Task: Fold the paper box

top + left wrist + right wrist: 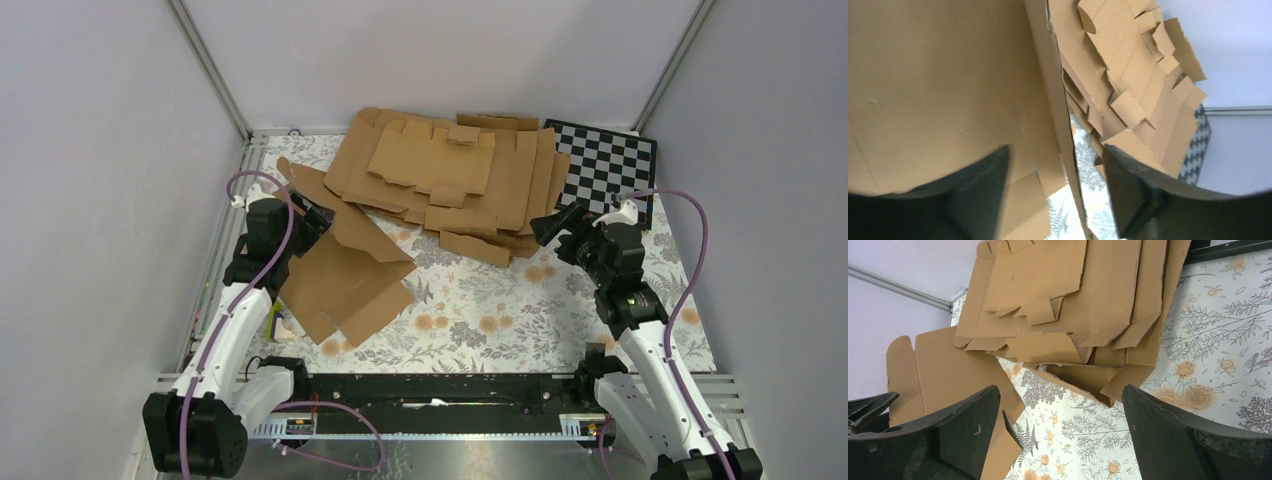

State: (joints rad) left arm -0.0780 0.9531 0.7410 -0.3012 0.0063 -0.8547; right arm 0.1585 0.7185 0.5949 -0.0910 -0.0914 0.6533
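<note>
Left fingers (pixel 979 192): wide apart, astride raised edge of paper box (pixel 350 280), not gripping. Right fingers (pixel 968 427): fully spread, empty, over floral tabletop (pixel 520 310). Box location: tabletop left, beside pile of blanks (pixel 450 175).

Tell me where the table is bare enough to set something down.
Bare floral cloth lies front centre, between the paper box and the right arm, plus a strip in front of the checkerboard. The far middle is crowded with cardboard blanks.
</note>
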